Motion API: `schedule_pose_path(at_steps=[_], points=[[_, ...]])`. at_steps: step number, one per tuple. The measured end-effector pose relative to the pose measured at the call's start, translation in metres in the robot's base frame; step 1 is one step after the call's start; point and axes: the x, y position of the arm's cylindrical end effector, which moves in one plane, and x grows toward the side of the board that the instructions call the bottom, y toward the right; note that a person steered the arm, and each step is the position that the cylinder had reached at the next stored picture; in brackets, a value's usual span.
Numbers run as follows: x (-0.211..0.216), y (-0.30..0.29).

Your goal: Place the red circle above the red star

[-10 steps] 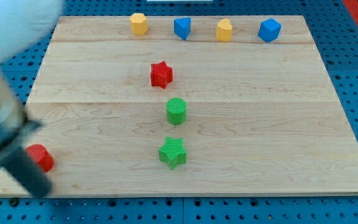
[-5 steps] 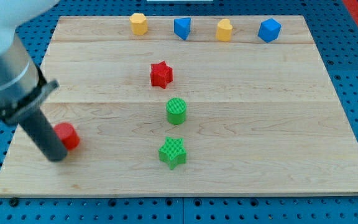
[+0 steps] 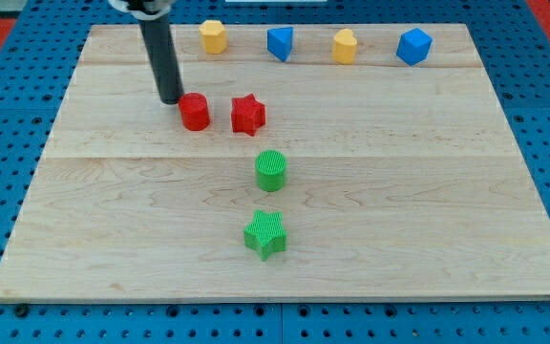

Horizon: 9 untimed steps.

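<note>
My tip (image 3: 172,99), a bare rod end with nothing to spread or pinch, rests on the tabletop (image 3: 399,220) just left of the red circle (image 3: 195,112), which sits just left of the red star (image 3: 247,114).

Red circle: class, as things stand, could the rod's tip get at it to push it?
Probably yes. My tip sits just to the view's upper left of the red circle, nothing between them. The red star stands apart on the circle's right.
</note>
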Motion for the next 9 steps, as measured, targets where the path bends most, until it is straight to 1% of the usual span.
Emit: schedule_pose_path(at_steps=[1,2,3,4,5,6,8,9], points=[[0.065,0.004],[0.06,0.042],[0.011,0.042],[-0.001,0.04],[-0.002,0.017],[-0.017,0.029],[-0.013,0.096],[-0.011,0.081]])
